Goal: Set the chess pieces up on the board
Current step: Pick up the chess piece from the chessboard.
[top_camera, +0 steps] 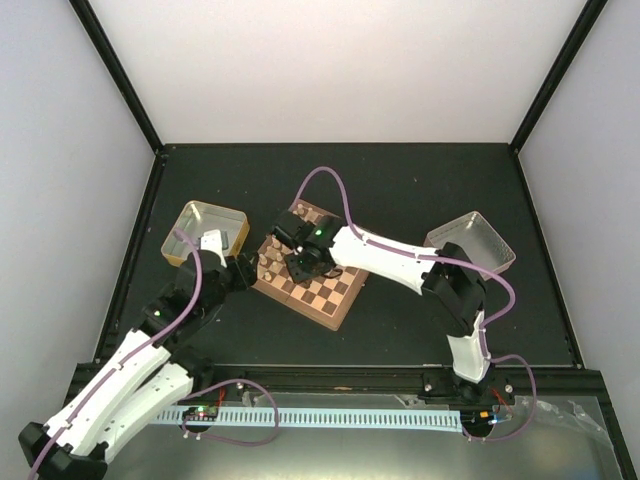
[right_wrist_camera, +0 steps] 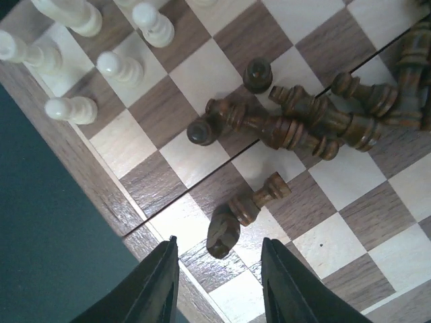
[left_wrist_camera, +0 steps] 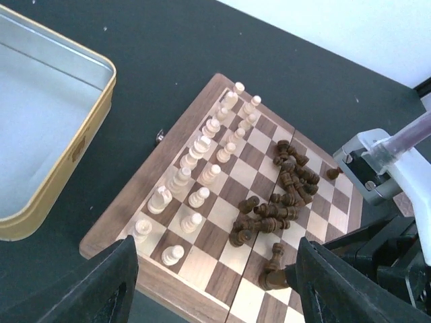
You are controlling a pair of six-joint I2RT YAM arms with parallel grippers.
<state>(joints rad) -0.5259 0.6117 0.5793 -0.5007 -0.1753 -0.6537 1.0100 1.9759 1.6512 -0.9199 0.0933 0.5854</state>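
Note:
The chessboard (top_camera: 330, 295) lies mid-table, also in the left wrist view (left_wrist_camera: 202, 262) and right wrist view (right_wrist_camera: 114, 145). Cream pieces (left_wrist_camera: 202, 145) stand upright in two rows along its left side. Dark brown pieces (left_wrist_camera: 286, 188) lie toppled in a heap near the board's middle. One dark piece (right_wrist_camera: 242, 208) lies on its side near the board's edge, just ahead of my right gripper (right_wrist_camera: 219, 286), which is open and empty above it. My left gripper (left_wrist_camera: 215, 296) is open and empty, hovering above the board's near edge (top_camera: 245, 268).
A gold-rimmed metal tray (top_camera: 205, 232) stands left of the board, its rim close to my left arm; it also shows in the left wrist view (left_wrist_camera: 81, 145). A second metal tray (top_camera: 472, 242) stands at the right. The right arm (top_camera: 400, 262) reaches across over the board.

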